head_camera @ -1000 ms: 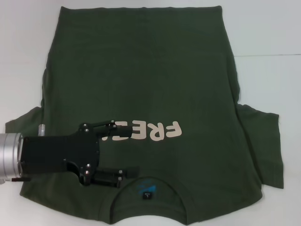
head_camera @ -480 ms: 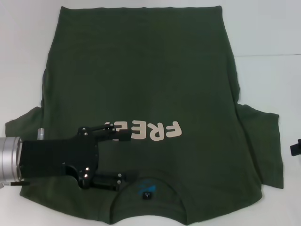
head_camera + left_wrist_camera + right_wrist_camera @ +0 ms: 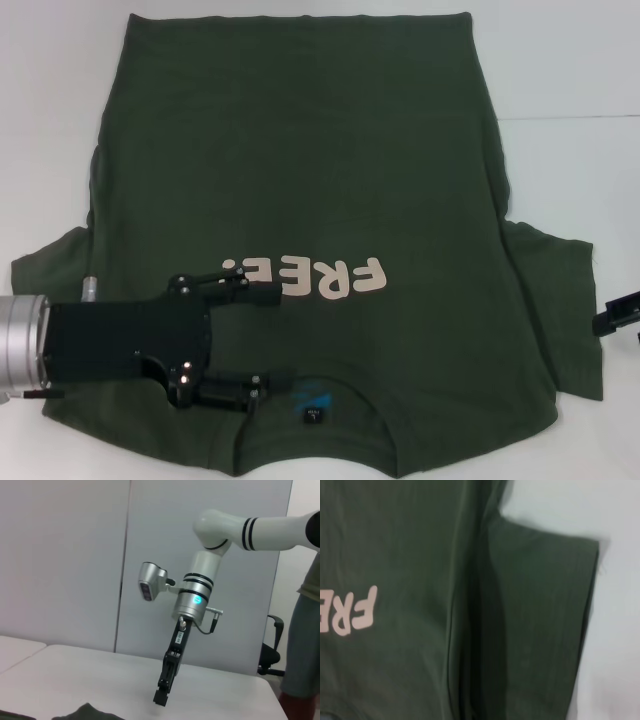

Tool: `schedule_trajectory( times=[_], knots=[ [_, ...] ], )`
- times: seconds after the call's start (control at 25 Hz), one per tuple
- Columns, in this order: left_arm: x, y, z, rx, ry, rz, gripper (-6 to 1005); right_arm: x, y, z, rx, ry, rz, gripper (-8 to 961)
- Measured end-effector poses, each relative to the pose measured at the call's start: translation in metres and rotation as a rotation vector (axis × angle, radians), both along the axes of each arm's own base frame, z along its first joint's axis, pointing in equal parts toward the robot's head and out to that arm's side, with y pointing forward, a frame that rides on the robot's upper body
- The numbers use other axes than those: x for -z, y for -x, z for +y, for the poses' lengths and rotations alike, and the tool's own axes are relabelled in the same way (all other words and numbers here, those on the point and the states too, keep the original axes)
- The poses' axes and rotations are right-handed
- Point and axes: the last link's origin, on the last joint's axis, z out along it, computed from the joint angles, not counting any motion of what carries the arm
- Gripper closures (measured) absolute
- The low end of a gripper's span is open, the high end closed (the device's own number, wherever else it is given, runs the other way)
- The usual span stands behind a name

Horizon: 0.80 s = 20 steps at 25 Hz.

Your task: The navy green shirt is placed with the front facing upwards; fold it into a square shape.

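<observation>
I see the shirt flat, print up, filling the frame centre; no fold made yet. My left gripper hovers lower left, jaws wide, empty. Right gripper (at right edge): I cannot tell its state.

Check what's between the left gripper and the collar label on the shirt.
Head view: only bare green shirt cloth and the collar seam lie between the left gripper and the blue collar label. The gripper is open, above the chest beside the cream lettering.
</observation>
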Motion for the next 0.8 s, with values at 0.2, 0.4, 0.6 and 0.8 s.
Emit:
schedule_trajectory(
  times=[0.2,0.4,0.6,0.8],
  knots=[
    [0.001,0.001,-0.001,-0.003,0.009,0.009,84,0.01,0.0,0.0,0.008,0.025,0.009,121],
    [0.002,0.002,-0.002,-0.006,0.01,0.009,84,0.018,0.002,0.0,0.01,0.04,0.023,121],
    [0.002,0.002,-0.002,-0.008,0.011,0.008,84,0.026,0.003,-0.002,0.017,0.063,0.044,122],
    [0.002,0.002,-0.003,-0.01,0.011,0.008,84,0.032,0.005,-0.003,0.01,0.092,0.03,121]
  ],
)
